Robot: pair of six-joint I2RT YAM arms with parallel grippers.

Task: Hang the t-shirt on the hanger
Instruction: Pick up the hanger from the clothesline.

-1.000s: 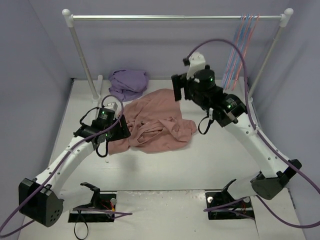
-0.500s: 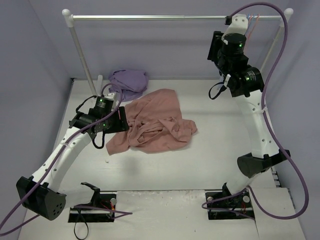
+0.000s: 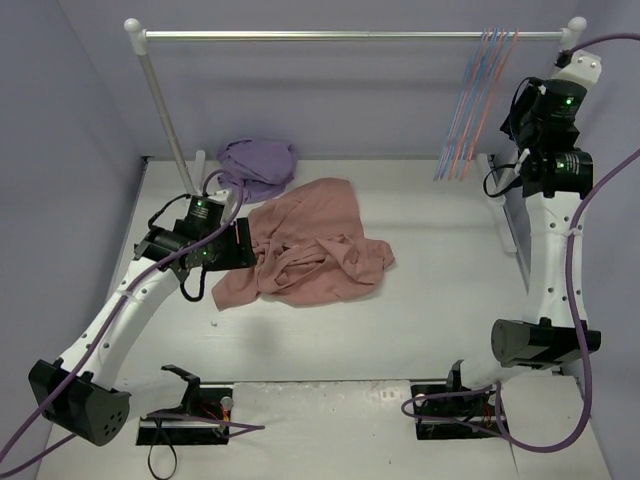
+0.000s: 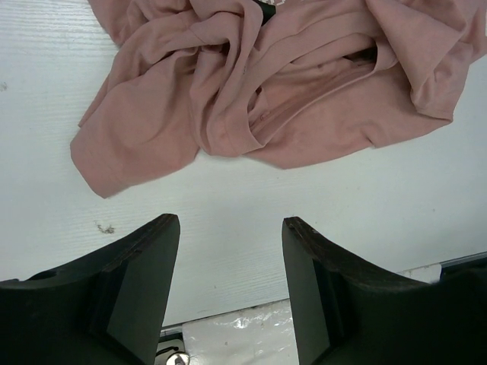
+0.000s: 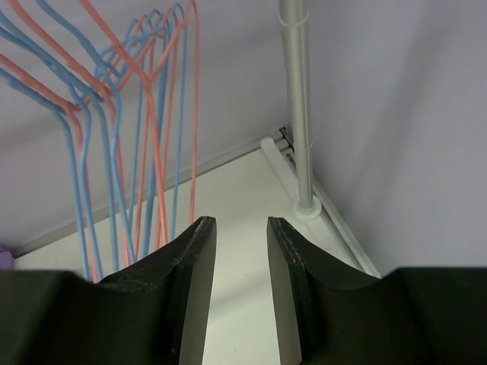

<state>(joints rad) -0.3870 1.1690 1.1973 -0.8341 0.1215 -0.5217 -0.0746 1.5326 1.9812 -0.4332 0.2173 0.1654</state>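
T-shirt (image 3: 315, 255): left crumpled on counter (image 3: 420, 320); left end effector (image 4: 230, 224) is held just beside its edge, fingers wide apart, likely for pickup. Hanger (image 5: 195, 114): hung on rail (image 3: 350, 35); right end effector (image 5: 240, 222) is aimed beside it, fingers narrowly apart, nothing gripped

My right gripper (image 5: 241, 228) swings away from above the t-shirt (image 3: 315, 250) up to the far right, facing the hangers (image 5: 144, 106), its jaws narrowing.
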